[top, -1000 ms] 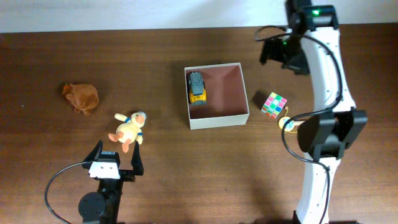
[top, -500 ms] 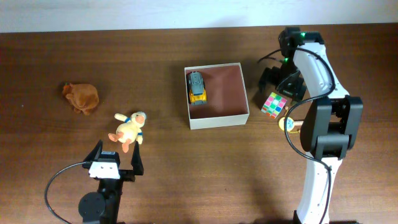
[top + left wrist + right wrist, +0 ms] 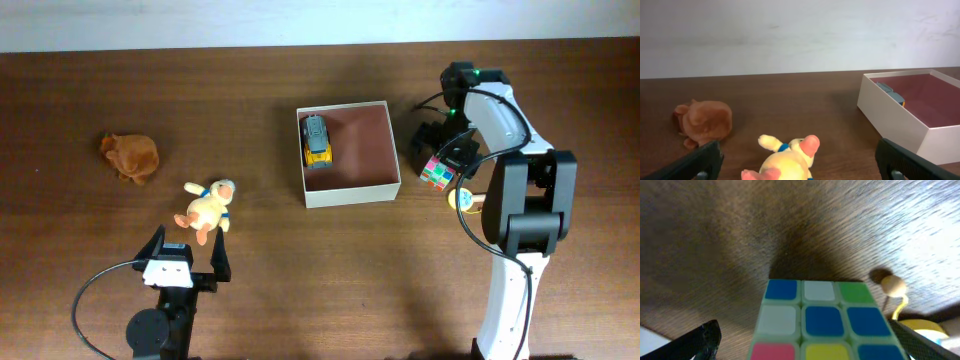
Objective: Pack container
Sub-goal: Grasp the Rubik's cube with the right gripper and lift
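1. While the right gripper (image 3: 446,160) hangs low over the colour cube (image 3: 436,172), its jaws stand apart, one finger on each side of the cube.
2. Seen from the right wrist, the cube (image 3: 822,325) fills the space between the two dark fingers (image 3: 702,340). A strip of bare table shows between the left finger and the cube, and I cannot tell whether the other finger touches it.
3. Just beside the cube, on its near right, lies a small yellow toy (image 3: 463,198) with a pale bead (image 3: 893,285) on it.
4. Left of the cube, near it but not touching, the container (image 3: 352,192) sits on the table (image 3: 300,290) about mid-width, towards the far side.
5. Inside it, a yellow and grey toy car (image 3: 317,140) lies against the left wall; the reddish floor beyond it is bare.
6. At the near left, the left gripper (image 3: 187,250) has its jaws wide apart and holds nothing.
7. A yellow duck plush (image 3: 207,208) lies just beyond its fingertips.
8. Farther to the left, well apart from the container, sits a brown plush (image 3: 130,156).
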You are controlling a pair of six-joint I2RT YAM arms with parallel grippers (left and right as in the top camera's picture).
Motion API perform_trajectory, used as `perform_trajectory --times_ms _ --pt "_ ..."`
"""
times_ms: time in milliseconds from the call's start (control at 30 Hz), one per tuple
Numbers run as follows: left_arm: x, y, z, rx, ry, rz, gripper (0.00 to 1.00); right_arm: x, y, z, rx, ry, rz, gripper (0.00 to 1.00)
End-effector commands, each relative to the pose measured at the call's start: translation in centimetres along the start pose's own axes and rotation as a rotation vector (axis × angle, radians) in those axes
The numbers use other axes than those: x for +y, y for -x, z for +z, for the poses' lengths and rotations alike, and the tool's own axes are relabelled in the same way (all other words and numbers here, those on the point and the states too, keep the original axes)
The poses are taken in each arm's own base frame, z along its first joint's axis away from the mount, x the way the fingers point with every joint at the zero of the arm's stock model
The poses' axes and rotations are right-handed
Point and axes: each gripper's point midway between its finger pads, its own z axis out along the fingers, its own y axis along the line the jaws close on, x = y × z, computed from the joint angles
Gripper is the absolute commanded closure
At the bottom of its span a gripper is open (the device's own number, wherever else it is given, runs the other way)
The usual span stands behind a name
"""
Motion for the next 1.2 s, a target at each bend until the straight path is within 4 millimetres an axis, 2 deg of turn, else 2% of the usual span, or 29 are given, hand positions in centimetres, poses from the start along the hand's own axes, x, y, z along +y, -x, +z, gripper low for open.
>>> perform_trajectory --times_ms 0,100,167,267,600,767,900,1067,1167 --pt "0.0 -0.2 0.0 0.003 0.000 0.015 0.01 0.2 -0.5 0.5 0.005 0.010 0.007 0.01" --pt "0.0 -0.2 0.0 0.003 0.000 0.015 0.01 0.4 -0.2 0.7 -0.007 0.019 0.005 0.01" --pt "0.0 -0.2 0.0 0.003 0.000 0.015 0.01 0.5 -0.1 0.7 -0.011 0.021 0.004 0.05" --pt "0.0 -0.2 0.0 0.003 0.000 0.015 0.01 0.4 0.0 0.7 -0.016 0.020 -0.038 0.17" --pt "0.0 -0.1 0.0 0.002 0.000 0.015 0.01 0.4 0.2 0.7 -0.025 0.014 -0.159 0.37" --pt "0.0 -0.2 0.0 0.003 0.000 0.015 0.01 -0.1 0.7 0.7 -0.048 -0.012 -0.209 0.39" --pt "0.0 -0.2 0.0 0.003 0.000 0.015 0.01 -0.3 1.4 0.6 -0.079 -0.039 -0.334 0.39" --pt "0.0 -0.2 0.0 0.003 0.000 0.015 0.01 -0.8 1.9 0.6 -0.099 -0.077 -0.386 0.40" --pt "0.0 -0.2 0.0 0.003 0.000 0.015 0.01 -0.8 1.8 0.6 -0.096 -0.073 -0.385 0.44"
